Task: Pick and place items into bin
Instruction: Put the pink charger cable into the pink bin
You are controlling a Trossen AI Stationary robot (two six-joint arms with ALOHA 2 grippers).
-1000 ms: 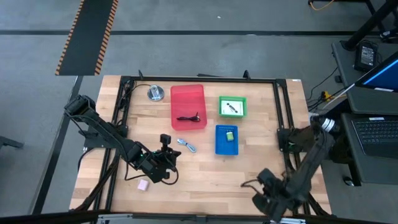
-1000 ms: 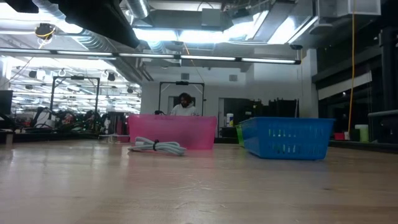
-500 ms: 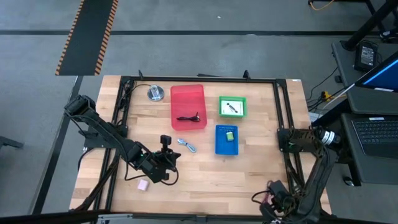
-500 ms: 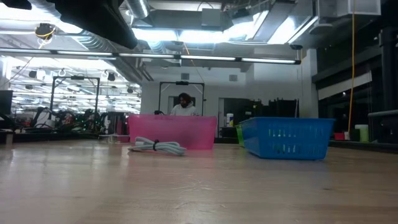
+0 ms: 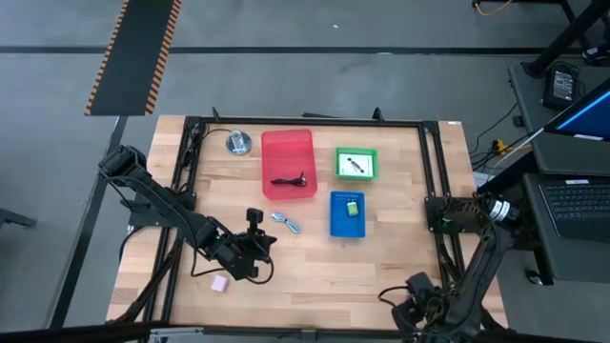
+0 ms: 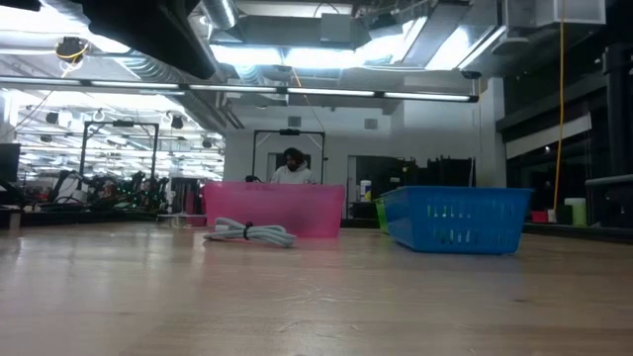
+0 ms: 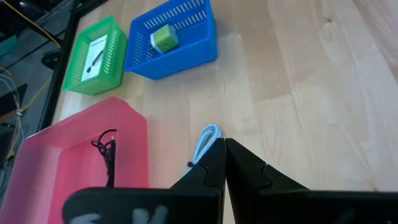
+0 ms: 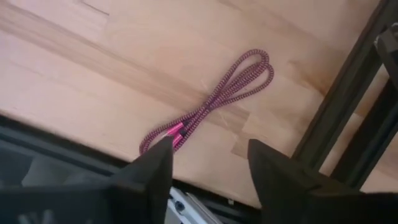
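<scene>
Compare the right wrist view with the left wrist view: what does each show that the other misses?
Only the right wrist view shows a pink braided cord lying on the wood by the table's dark frame, ahead of the open right gripper. Only the left wrist view shows the pink bin holding a dark cord, the green basket, the blue basket, a light-blue cable and the shut left gripper. Both share the wooden tabletop.

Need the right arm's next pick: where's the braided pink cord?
In the right wrist view, the braided pink cord lies looped on bare wood at the table's near right edge, beside the black frame rail, just beyond the open right gripper.
</scene>
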